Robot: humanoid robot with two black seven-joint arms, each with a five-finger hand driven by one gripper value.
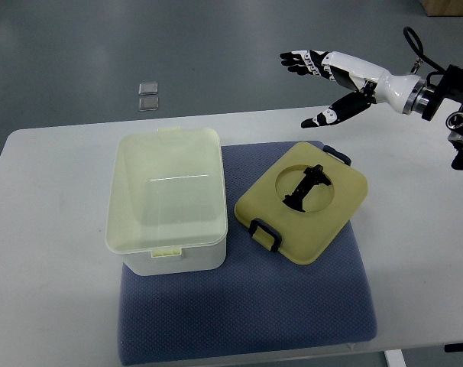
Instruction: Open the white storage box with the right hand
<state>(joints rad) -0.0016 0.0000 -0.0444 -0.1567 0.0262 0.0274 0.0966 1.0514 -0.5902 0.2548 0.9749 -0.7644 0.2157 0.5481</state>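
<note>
The white storage box stands open on the left part of a blue-grey mat, its inside showing pale and empty. Its yellowish lid lies flat on the mat to the box's right, with a black handle in a round recess and dark clips at two edges. My right hand is raised above the table's far edge, beyond the lid, fingers spread and holding nothing. Its arm comes in from the right edge. The left arm is out of view but for a dark sliver at the left edge.
The white table carries the mat. Two small clear squares lie on the grey floor beyond the table's far edge. A dark fitting of the robot shows at the right edge.
</note>
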